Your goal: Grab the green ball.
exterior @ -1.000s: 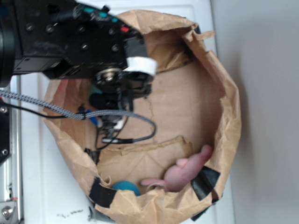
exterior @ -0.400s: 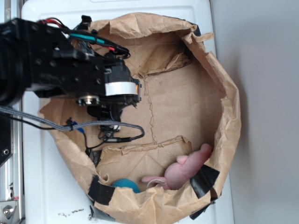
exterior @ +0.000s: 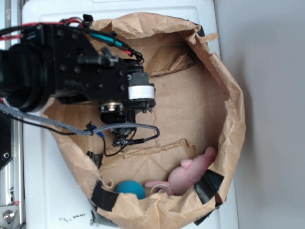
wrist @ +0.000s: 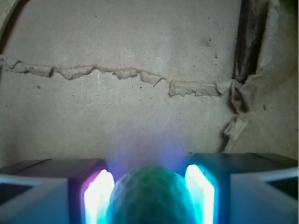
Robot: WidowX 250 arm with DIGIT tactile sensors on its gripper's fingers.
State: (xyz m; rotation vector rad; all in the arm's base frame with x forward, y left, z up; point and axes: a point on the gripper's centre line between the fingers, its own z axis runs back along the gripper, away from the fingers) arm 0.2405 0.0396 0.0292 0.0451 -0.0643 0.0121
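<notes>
In the wrist view the green ball, mint green with a dimpled knitted surface, sits between my gripper fingers. The glowing pads press against its two sides, so the gripper is shut on it. Brown paper with a torn seam lies beyond the ball. In the exterior view the black arm and gripper hang over the left part of the paper bag, and the ball is hidden under the wrist.
A darker teal ball lies at the bag's bottom edge. A pink plush toy is beside it to the right. The bag's crumpled walls ring the work area, with black tape patches. The bag rests on a white surface.
The arm swung left and shrank in view, as if lowering into the bag, then shifted back right a little. The teal ball has shifted slightly up and the pink toy has not moved.
</notes>
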